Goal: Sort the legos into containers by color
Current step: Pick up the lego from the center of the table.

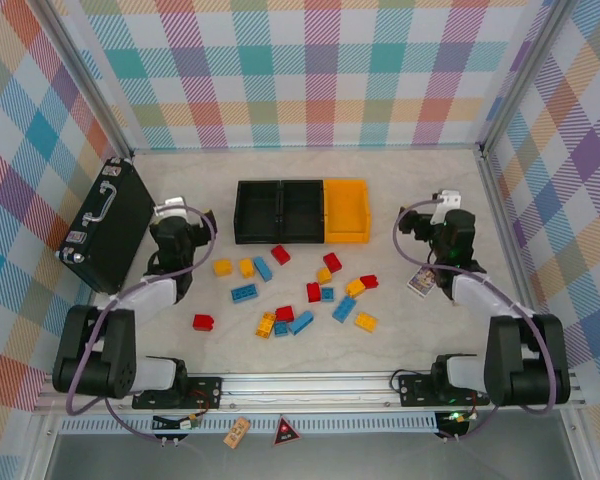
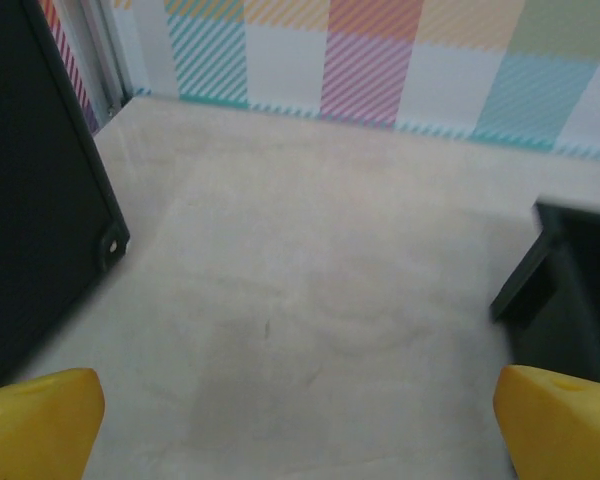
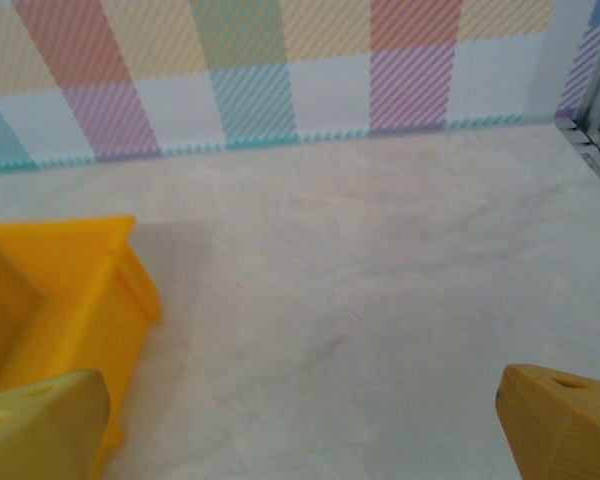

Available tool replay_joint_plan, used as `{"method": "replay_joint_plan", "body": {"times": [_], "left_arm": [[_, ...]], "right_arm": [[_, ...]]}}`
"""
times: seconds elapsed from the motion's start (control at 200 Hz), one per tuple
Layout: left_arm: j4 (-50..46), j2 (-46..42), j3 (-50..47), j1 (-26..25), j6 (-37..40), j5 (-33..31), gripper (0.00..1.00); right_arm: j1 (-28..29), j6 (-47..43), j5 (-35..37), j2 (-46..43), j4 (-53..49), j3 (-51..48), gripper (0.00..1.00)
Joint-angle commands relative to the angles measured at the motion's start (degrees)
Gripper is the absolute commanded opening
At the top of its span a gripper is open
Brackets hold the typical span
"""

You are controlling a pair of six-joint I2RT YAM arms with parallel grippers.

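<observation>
With jaws wide apart and empty on the left arm and right arm, I'd start with the outlying red brick, clear of the other legos strewn on the desk before the containers.

Containers: three open-top rectangular bins, stood upright, touching side by side in row at mid-table. Two black bins took left and middle; yellow-orange bin took right end.

Legos: about eighteen small studded bricks in red, blue, yellow-orange. All lay loose on table on near side of row, colours mixed. One red brick lay apart at left.
</observation>
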Motion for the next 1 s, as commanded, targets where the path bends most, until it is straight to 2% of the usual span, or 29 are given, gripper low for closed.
{"method": "replay_joint_plan", "body": {"times": [0.0, 0.065, 0.125, 0.18, 0.225, 0.305, 0.405, 0.475, 0.54, 0.645, 0.755, 0.815, 0.995], "left_arm": [[-13.3, -3.3, 4.8, -0.3, -11.3, 3.3, 1.00], [-21.2, -4.4, 8.2, -0.2, -20.1, 6.1, 0.99], [-24.0, -5.0, 9.8, -0.1, -25.0, 13.0, 1.00], [-21.9, -5.3, 9.4, -0.2, -27.3, 20.7, 1.00], [-20.4, -5.2, 8.8, -0.2, -30.7, 24.5, 1.00], [-20.7, -5.2, 8.5, -0.8, -34.2, 28.5, 0.99], [-27.6, -6.1, 9.4, -3.8, -33.1, 25.8, 1.00], [-31.9, -7.1, 9.4, -6.7, -31.2, 23.4, 0.99], [-33.4, -7.5, 8.5, -8.1, -31.6, 24.4, 1.00], [-27.9, -8.2, 3.5, -8.8, -39.1, 28.0, 1.00], [-22.5, -6.5, -0.2, -9.4, -44.9, 31.2, 1.00], [-22.7, -6.3, 0.0, -11.4, -43.4, 31.2, 0.98], [-34.4, -6.5, 6.0, -20.3, -34.4, 25.1, 0.90]], "right_arm": [[-0.3, 10.3, -3.2, -4.2, -15.1, 5.2, 0.99], [-0.4, 21.3, -2.0, -6.6, -26.1, 9.0, 0.99], [-0.4, 31.3, 0.2, -7.4, -32.7, 10.5, 0.99], [-0.5, 30.3, -5.2, -7.8, -32.3, 10.4, 1.00], [-0.5, 29.0, -9.8, -8.0, -32.8, 10.8, 0.94], [-0.4, 28.4, -13.4, -7.0, -39.3, 14.0, 0.85], [0.2, 26.3, -16.0, -5.0, -48.2, 18.0, 0.73], [2.3, 24.8, -14.9, -4.1, -52.4, 19.4, 0.71], [5.3, 23.3, -13.3, -2.2, -56.5, 21.1, 0.70], [10.7, 21.3, -10.6, 1.5, -59.3, 22.7, 0.65], [16.7, 20.9, -8.3, 5.6, -58.6, 23.8, 0.64], [19.6, 20.9, -7.8, 8.2, -57.8, 24.9, 0.63], [25.9, 20.2, -4.7, 16.3, -56.1, 28.9, 0.64]]}}
